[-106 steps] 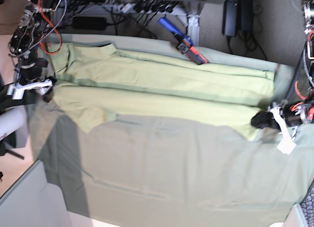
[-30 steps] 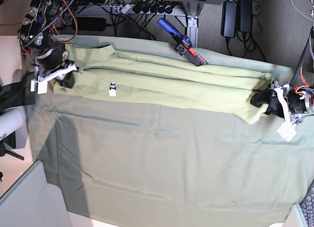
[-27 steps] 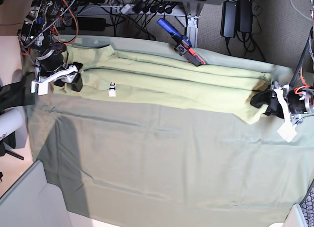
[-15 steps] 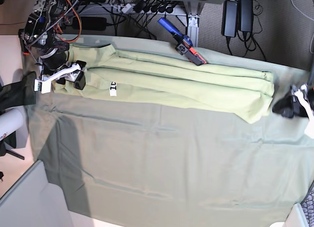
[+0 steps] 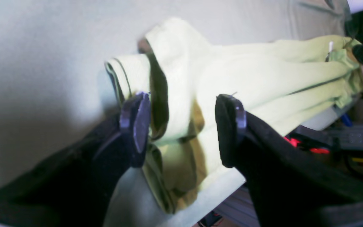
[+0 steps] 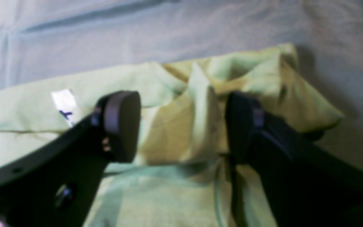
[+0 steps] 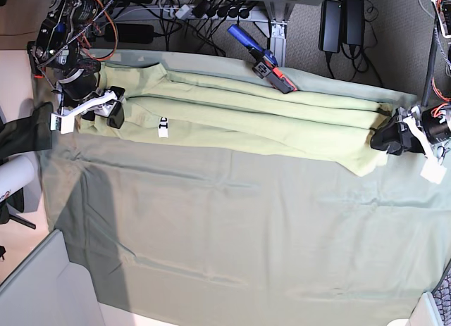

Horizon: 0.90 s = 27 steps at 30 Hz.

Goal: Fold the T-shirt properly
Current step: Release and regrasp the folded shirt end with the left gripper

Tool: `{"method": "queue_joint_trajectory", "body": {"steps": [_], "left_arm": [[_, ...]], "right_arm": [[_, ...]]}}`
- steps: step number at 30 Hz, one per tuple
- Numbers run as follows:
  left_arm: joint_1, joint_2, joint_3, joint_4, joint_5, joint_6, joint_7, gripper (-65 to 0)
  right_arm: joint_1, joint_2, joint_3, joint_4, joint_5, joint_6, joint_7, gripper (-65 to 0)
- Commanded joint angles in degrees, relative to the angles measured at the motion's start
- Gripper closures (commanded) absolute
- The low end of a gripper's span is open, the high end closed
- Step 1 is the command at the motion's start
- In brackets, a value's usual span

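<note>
The pale yellow-green T-shirt [image 7: 239, 118] lies folded into a long narrow band across the back of the table, its white tag [image 7: 163, 127] facing up. My right gripper [image 7: 106, 110] is open over the collar end [image 6: 181, 126], jaws apart above bunched cloth, with the tag [image 6: 62, 102] beside it. My left gripper [image 7: 392, 138] is open at the hem end [image 5: 181, 126], with the folded hem edge [image 5: 169, 94] lying between its fingers [image 5: 135, 123], which do not pinch it.
A large grey-green sheet [image 7: 246, 234] covers the table. A blue and red tool [image 7: 262, 58] lies at the back edge, touching the shirt's far side. Cables and power bricks [image 7: 338, 20] sit behind the table. A dark cloth [image 7: 21, 132] hangs at the left edge.
The shirt's near half was folded back into a narrow band and both grippers let go. In the last half second my left gripper moved from right of the shirt back to its hem end.
</note>
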State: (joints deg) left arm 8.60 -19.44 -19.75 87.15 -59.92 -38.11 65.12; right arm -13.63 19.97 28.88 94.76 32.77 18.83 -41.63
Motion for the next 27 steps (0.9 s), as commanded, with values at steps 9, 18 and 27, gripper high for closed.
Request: {"method": "queue_joint_trajectory", "body": {"steps": [9, 18, 27], "left_arm": [[0.81, -0.42, -0.31, 0.94, 1.25, 1.44, -1.11, -36.0], [3.98, -0.26, -0.31, 0.94, 1.9, 1.44, -3.19, -36.0], [3.96, 2.25, -0.02, 0.94, -0.15, 1.44, -2.64, -36.0]], "right_arm": [[0.42, 0.94, 0.5, 0.92, 0.46, 0.52, 1.05, -42.2], [0.42, 0.94, 0.5, 0.92, 0.46, 0.5, 1.05, -42.2], [0.39, 0.94, 0.5, 0.92, 0.44, 0.52, 1.03, -42.2]]}}
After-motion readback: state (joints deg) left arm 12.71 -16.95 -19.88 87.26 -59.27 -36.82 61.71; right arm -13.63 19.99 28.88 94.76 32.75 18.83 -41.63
